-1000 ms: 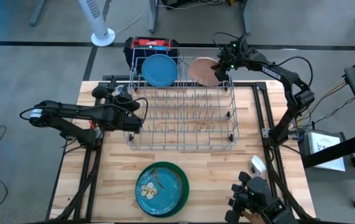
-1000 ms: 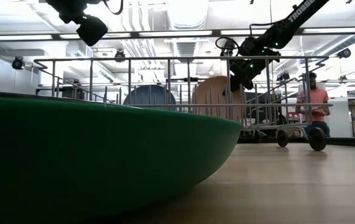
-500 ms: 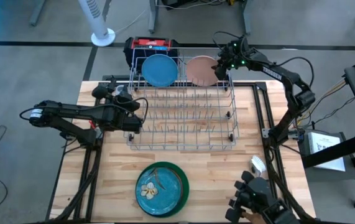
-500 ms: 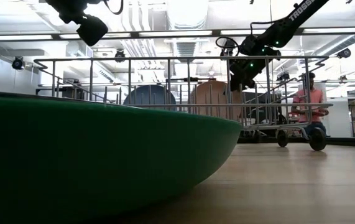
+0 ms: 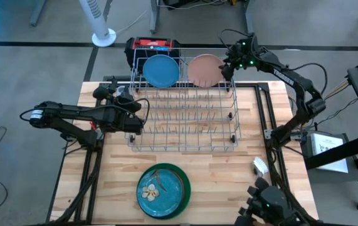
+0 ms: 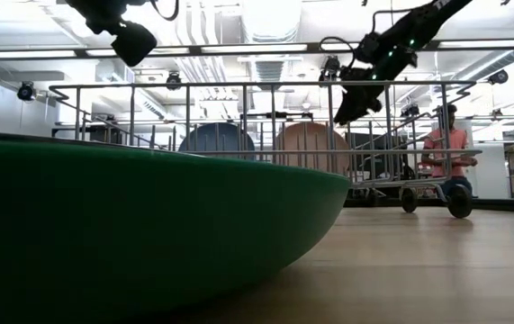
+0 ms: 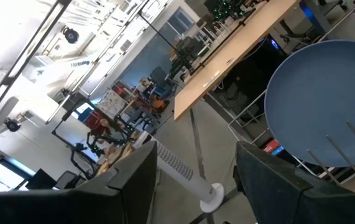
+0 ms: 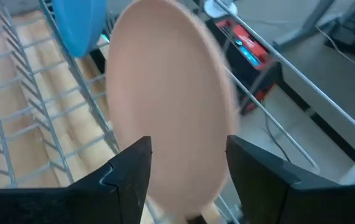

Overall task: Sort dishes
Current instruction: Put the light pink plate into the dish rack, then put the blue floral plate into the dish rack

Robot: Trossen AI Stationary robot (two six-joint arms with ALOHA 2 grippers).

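A pale pink plate [image 5: 205, 70] stands on edge in the far row of the grey wire rack [image 5: 185, 119], beside a light blue plate [image 5: 161, 70] standing the same way. My right gripper [image 5: 230, 66] hovers open just above and right of the pink plate's upper rim [image 6: 324, 128]. In the right wrist view its fingers [image 8: 188, 146] stand on either side of the plate [image 8: 165, 106] without touching it. A larger green plate [image 5: 163, 190] lies flat on the table near the front edge. My left gripper [image 5: 140, 117] waits open at the rack's left side.
A white brush head [image 5: 259, 166] lies at the table's right edge. A red and black box [image 5: 153, 45] sits behind the rack, and a white fan [image 5: 103, 31] stands on the floor. A person [image 6: 455, 148] stands in the room beyond. Bare wood lies around the green plate.
My right gripper has let go of the pink plate, then risen and drawn back toward the table's far right. The pink plate stays standing in the rack's far row, now leaning back more than before.
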